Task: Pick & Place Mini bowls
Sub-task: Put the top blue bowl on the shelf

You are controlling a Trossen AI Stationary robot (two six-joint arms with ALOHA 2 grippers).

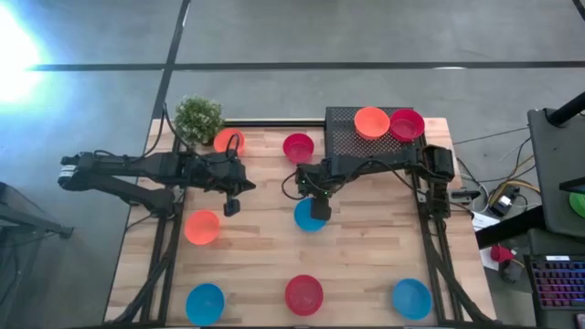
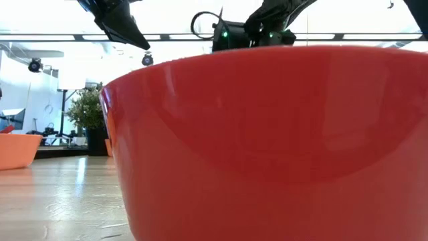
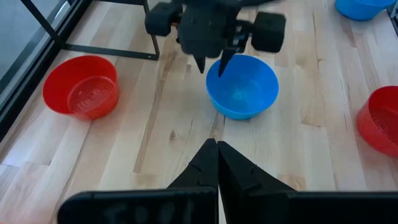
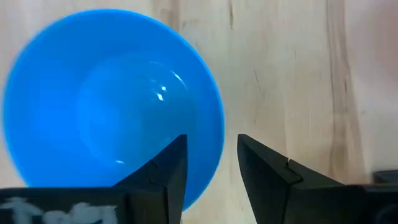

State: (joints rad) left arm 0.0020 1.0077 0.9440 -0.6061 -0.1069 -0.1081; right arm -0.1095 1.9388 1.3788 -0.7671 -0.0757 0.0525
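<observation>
My right gripper [image 1: 318, 208] hovers over a blue mini bowl [image 1: 307, 219] at the table's middle. It is open, with one finger over the bowl's hollow and one outside the rim [image 4: 214, 118]; I see no touch. In the left wrist view the same gripper [image 3: 213, 65] stands above the blue bowl [image 3: 242, 87]. My left gripper [image 1: 231, 206] is shut and holds nothing [image 3: 217, 146], a short way left of that bowl. An orange bowl [image 1: 371, 122] and a red bowl [image 1: 407, 124] sit on a black mesh tray [image 1: 343, 137]. The other bowls rest on the table.
On the wood: an orange bowl [image 1: 228, 140] and a red one [image 1: 298, 146] at the far side, an orange one [image 1: 202, 227] on the left, and blue [image 1: 205, 303], red [image 1: 303, 294] and blue [image 1: 411, 298] along the near edge. A potted plant [image 1: 198, 119] stands at the far left corner.
</observation>
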